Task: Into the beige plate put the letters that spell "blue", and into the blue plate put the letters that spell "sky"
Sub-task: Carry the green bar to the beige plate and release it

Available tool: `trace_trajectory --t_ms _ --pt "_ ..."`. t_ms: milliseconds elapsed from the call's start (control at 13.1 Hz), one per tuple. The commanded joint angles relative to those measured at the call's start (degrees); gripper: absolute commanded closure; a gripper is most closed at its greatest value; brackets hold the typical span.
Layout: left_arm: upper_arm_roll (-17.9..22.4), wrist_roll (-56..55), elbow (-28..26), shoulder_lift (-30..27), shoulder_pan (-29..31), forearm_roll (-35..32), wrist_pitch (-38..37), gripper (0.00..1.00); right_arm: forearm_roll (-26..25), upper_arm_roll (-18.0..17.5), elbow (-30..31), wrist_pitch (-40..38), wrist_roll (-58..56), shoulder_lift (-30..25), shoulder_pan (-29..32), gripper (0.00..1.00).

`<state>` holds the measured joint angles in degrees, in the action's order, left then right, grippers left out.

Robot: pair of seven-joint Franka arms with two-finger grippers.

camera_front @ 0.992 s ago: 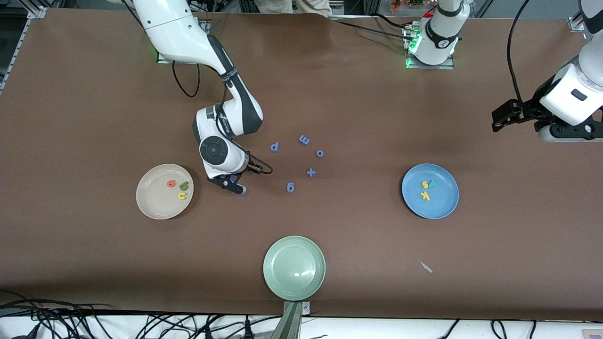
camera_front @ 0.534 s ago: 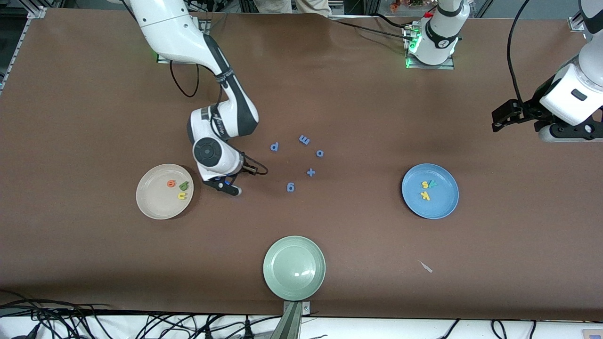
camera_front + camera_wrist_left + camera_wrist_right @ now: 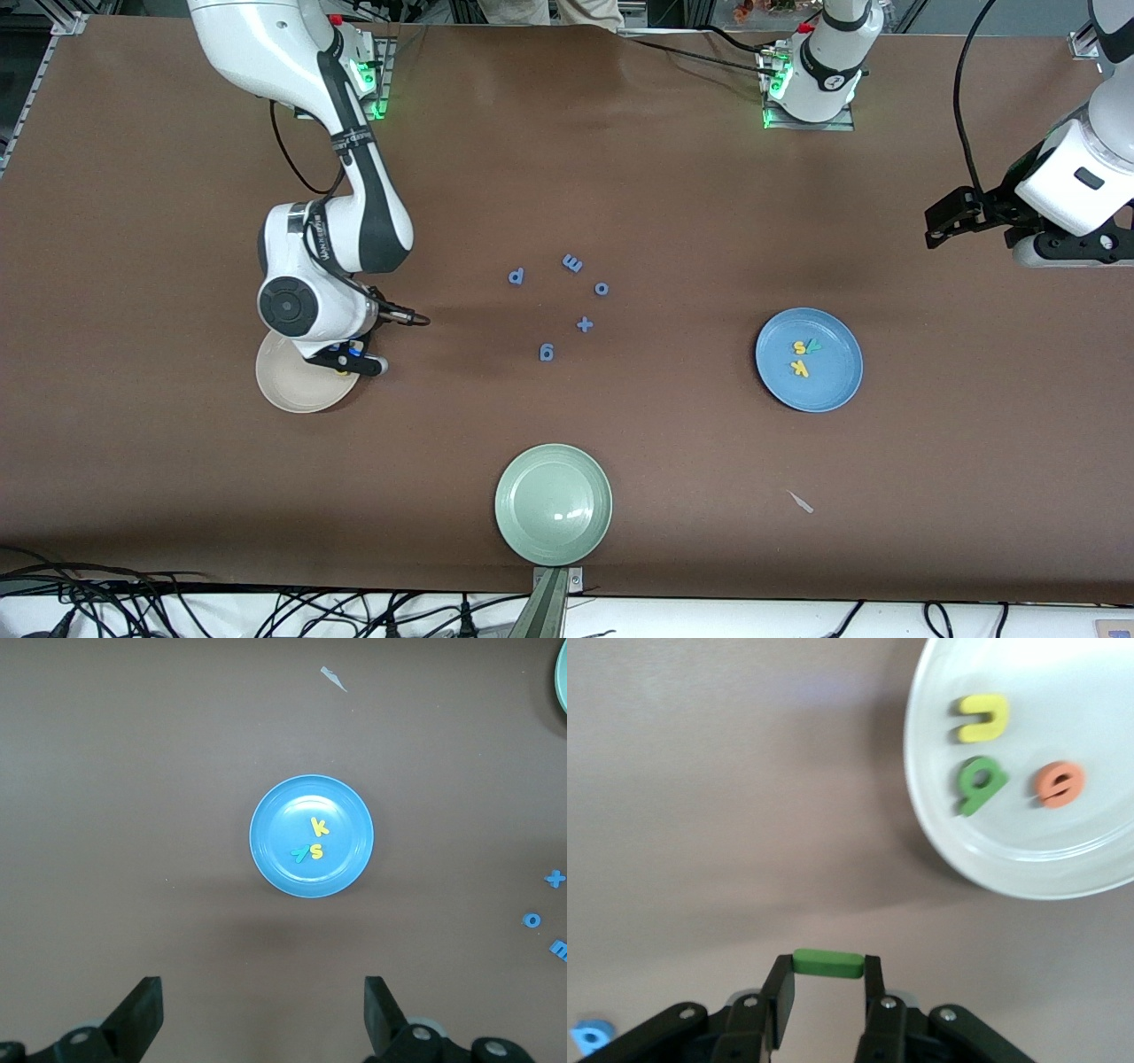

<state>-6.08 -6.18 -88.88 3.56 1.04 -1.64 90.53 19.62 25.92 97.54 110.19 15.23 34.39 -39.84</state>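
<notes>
Front view from a high camera facing both arm bases across the brown tabletop (image 3: 673, 177), left wrist view looking straight down from well above the blue plate (image 3: 311, 835), right wrist view close over the beige plate (image 3: 1099, 859), both plates shared with the front view.

Three plates are showing: one beige plate (image 3: 288, 390), one blue plate (image 3: 809, 360), one pale green plate (image 3: 553, 504). Five blue letters (image 3: 547, 353) are lying mid-frame. Three letters are sitting in the blue plate, three in the beige, one green bar (image 3: 827, 963) is showing in the right wrist view.
</notes>
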Motion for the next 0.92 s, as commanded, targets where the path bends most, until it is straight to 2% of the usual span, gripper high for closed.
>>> trace_trajectory --t_ms 0,610,839 --pt "0.0 0.9 0.8 0.0 0.2 1.5 -0.4 0.00 0.1 2.4 0.9 -1.1 -6.0 -0.4 -0.3 1.00" --pt "0.0 0.9 0.8 0.0 0.2 1.5 -0.4 0.00 -0.5 9.2 2.4 0.6 -20.8 0.8 -0.1 1.00" --pt "0.1 0.9 0.8 0.0 0.2 1.5 -0.4 0.00 -0.5 9.5 2.2 0.6 -21.4 0.9 0.5 1.00"
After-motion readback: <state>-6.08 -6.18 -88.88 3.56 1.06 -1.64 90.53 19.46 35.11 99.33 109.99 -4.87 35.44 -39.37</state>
